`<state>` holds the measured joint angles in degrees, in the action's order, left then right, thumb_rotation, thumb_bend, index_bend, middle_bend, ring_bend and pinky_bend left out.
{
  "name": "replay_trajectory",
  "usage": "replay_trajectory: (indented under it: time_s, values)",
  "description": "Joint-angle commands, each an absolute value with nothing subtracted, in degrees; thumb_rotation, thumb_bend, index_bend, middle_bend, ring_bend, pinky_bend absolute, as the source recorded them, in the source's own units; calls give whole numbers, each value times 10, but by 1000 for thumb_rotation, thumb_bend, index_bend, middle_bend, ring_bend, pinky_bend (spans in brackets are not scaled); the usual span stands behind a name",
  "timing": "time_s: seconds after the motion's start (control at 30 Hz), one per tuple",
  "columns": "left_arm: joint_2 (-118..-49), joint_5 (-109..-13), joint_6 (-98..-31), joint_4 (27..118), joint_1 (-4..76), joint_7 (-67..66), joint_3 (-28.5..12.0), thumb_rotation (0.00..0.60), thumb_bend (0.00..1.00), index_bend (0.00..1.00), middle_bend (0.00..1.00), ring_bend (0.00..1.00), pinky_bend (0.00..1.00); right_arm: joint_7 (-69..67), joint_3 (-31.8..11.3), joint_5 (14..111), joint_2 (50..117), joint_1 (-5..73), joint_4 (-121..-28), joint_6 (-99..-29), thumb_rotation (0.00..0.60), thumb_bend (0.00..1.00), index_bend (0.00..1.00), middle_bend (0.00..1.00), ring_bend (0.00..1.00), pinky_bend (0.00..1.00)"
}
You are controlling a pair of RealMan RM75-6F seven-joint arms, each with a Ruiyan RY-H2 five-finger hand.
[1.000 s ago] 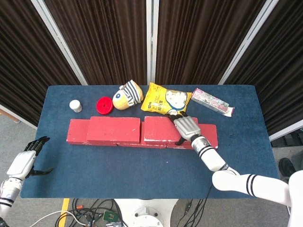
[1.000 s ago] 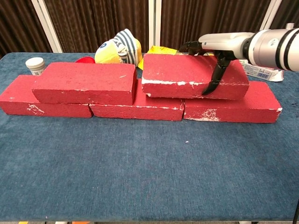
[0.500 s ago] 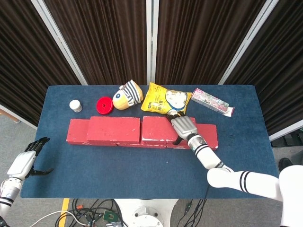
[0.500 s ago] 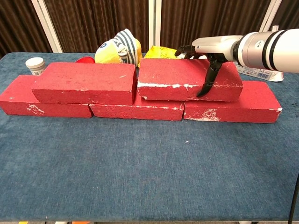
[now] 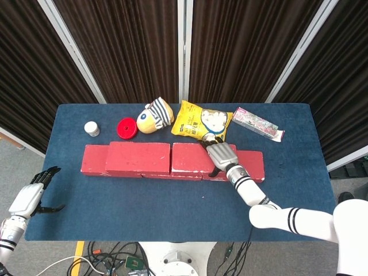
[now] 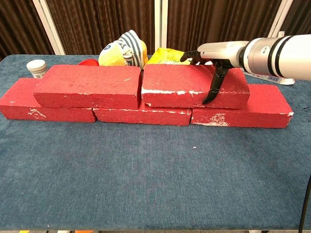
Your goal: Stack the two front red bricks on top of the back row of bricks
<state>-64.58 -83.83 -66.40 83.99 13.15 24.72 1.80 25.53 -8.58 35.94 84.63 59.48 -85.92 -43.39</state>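
The right hand [image 6: 214,58] grips the right-hand upper brick [image 6: 194,87] from above, thumb down its front face and the other fingers hooked over its back edge. That brick lies directly under the palm, its long axis running left to right across the table, and it rests on the back row of bricks [image 6: 243,112]. Just to the left of the hand, the other upper brick [image 6: 90,86] lies the same way; the two upper bricks look to be touching end to end, though the seam is too fine to be sure. Both front bricks appear to be up on the row already, so what seems left is for this hand to let go. Behind the hand sit a yellow snack bag [image 5: 201,121], a striped soft toy [image 5: 154,114] and a red lid [image 5: 126,127], with a small white jar [image 5: 92,128] further left and a flat packet [image 5: 257,123] to the right. The left hand [image 5: 29,198] hangs far off to the left, at the table edge, fingers spread and holding nothing; the right hand is plainly the nearer one.
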Motion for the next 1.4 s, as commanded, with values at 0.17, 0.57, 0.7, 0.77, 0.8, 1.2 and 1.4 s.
replay_trajectory:
  time_s: [0.17,0.57,0.7,0.77,0.8,1.2,1.4]
  values:
    - [-647,-839,-662,836,132,251,19,600,125,4,0,0,0,255,-82,354,848,600,-860,-435,600,56,0,283,151,0]
    - [-649,-839,-660,831,131,255,21,600,126,4,0,0,0,257,-79,346,855,609,-857,-439,600,56,0,283,151,0]
    - [-650,-838,-659,830,131,258,21,600,126,4,0,0,0,261,-78,340,856,614,-858,-441,600,56,0,283,151,0]
    - [-651,-838,-659,829,131,257,21,600,126,4,0,0,0,263,-76,336,857,615,-859,-442,600,56,0,284,151,0]
    - [-652,-838,-659,828,131,255,21,600,126,3,0,0,0,265,-76,334,857,616,-859,-443,600,57,0,283,151,0]
    - [-652,-837,-655,827,132,257,22,600,125,3,0,0,0,265,-72,323,863,621,-856,-445,600,57,0,283,150,0]
    - [-652,-838,-654,825,133,258,22,600,126,4,0,0,0,263,-72,321,865,622,-853,-444,600,57,0,283,150,0]
